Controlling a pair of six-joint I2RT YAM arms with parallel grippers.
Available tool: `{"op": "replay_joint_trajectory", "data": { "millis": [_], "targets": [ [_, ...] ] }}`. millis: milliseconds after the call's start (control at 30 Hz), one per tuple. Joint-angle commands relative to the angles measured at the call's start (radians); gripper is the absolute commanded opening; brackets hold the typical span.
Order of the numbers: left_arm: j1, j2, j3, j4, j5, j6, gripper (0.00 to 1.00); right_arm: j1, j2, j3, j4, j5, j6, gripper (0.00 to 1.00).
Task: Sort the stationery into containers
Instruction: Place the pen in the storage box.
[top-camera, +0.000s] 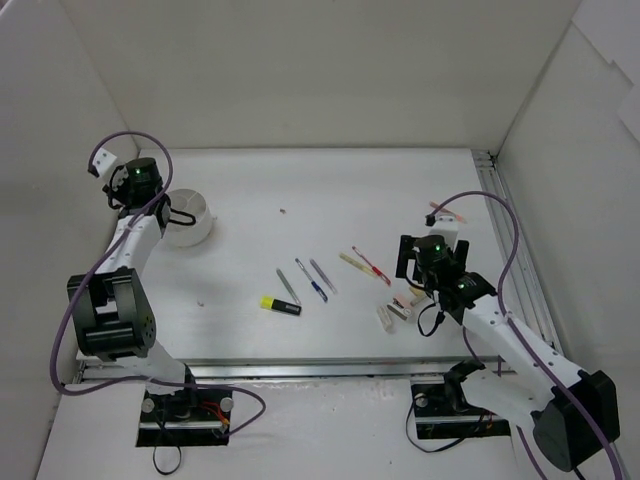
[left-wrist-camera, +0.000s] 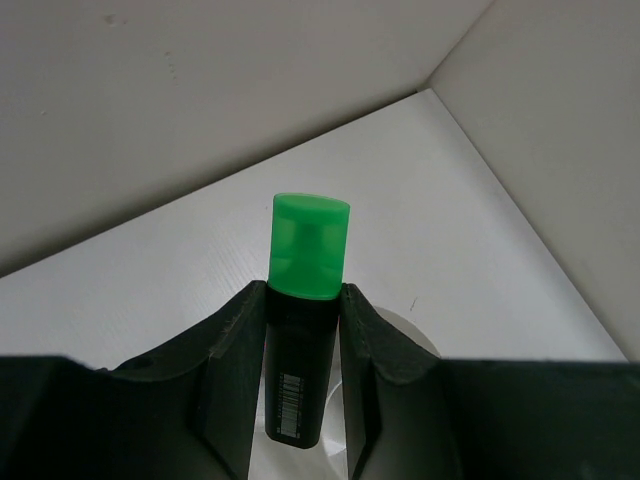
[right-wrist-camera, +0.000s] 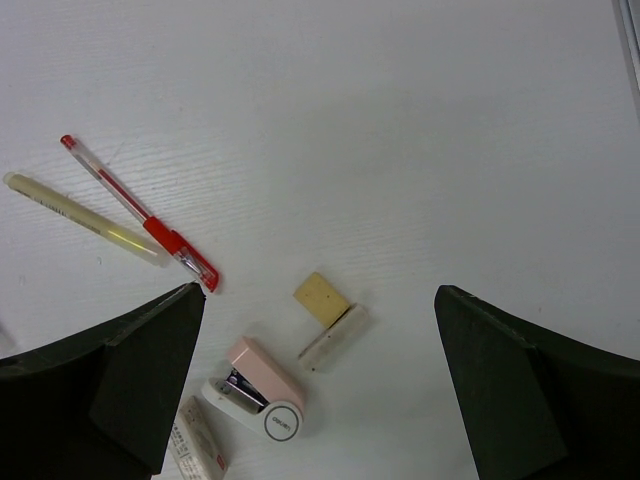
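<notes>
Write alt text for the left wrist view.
The left pincer is shut on a black highlighter with a bright green cap that points away from the camera. Part of a round white tub shows just past it, on a white table.

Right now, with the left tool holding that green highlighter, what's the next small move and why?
Probably lower the left tool slightly and open it: it grips the green-capped highlighter and the white tub appears to lie just beneath.
</notes>
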Motion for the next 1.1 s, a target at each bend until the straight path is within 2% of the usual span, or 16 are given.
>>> {"op": "replay_joint_trajectory", "data": {
  "millis": [0, 233, 600, 1067],
  "targets": [
    [0.010, 0.031, 0.122, 0.092, -0.043, 0.025, 0.07, 0.007, 0.026, 0.053, 0.032, 0.057, -0.009, 0.98],
    [0.010, 0.133, 0.185, 0.113, -0.128, 0.060, 0.06, 0.006, 0.066, 0.062, 0.033, 0.069, -0.012, 0.98],
    [-0.022, 0.215, 0.176, 0.123, -0.134, 0.040, 0.06, 0.004, 0.114, 0.075, 0.033, 0.080, -0.018, 0.98],
    [-0.050, 0.221, 0.120, 0.116, -0.200, -0.017, 0.07, 0.006, 0.114, 0.067, 0.032, 0.081, -0.012, 0.98]
  ]
}}
